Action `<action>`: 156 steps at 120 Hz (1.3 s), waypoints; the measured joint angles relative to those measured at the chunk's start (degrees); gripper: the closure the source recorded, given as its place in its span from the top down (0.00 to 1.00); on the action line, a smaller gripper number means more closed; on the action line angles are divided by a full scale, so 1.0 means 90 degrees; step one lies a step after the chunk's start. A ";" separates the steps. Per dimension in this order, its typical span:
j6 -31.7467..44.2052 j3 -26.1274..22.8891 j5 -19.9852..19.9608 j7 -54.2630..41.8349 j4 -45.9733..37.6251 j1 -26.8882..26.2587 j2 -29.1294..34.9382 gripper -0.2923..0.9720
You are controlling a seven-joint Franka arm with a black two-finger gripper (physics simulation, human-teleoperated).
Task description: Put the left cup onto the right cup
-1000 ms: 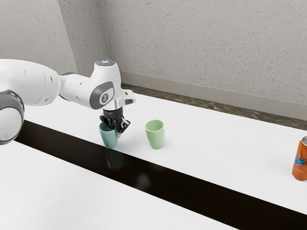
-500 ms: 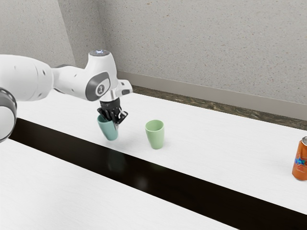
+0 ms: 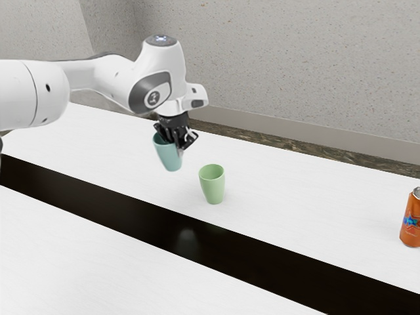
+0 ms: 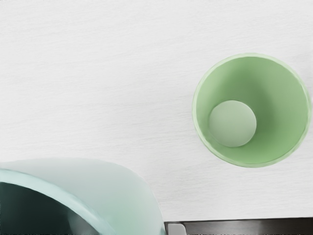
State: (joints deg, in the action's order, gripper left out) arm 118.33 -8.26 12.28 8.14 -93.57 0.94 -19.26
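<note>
1. Teal cup (image 3: 168, 156) hangs in the air in the exterior view. It is tilted, and the gripper (image 3: 176, 140) is pinched tight on its rim. It is above the desk (image 3: 295, 190), to the exterior view's left of the green cup (image 3: 211, 184), not over it yet. The green cup stands upright on the white part of the desk, between the far edge and the black stripe (image 3: 262, 262). A can (image 3: 411, 216) stands well apart, near the desk's end at the exterior view's right.
2. Trouble I would guess from this view: the teal cup is held only by its rim, so it could slip or swing. It leans, so its bottom could bump the green cup's rim and tip it over.
3. In the wrist view the teal cup (image 4: 83, 196) is just under the hand. The green cup (image 4: 252, 110) sits off to one side, mouth up, with bare desk (image 4: 98, 73) between them.
4. Trouble I would guess from this view: the two cups are not lined up. Going down now would put the teal cup on the desk. Going down only partly over would catch the rim and push the green cup away. Letting go too high could make the teal cup bounce off.
</note>
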 joint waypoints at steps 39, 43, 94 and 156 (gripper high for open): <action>-0.0593 -0.0497 0.0143 0.0557 0.0519 0.0008 -0.0042 0.15; -0.0646 -0.0550 0.0180 0.0604 0.0618 0.0011 -0.0066 0.15; -0.1066 -0.0809 0.0313 0.1033 0.1473 -0.0007 -0.0613 0.15; -0.1490 -0.1212 0.0604 0.1622 0.2383 -0.0171 -0.1271 0.15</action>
State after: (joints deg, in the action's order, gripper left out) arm 104.92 -19.17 17.71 22.74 -72.12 -0.60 -30.69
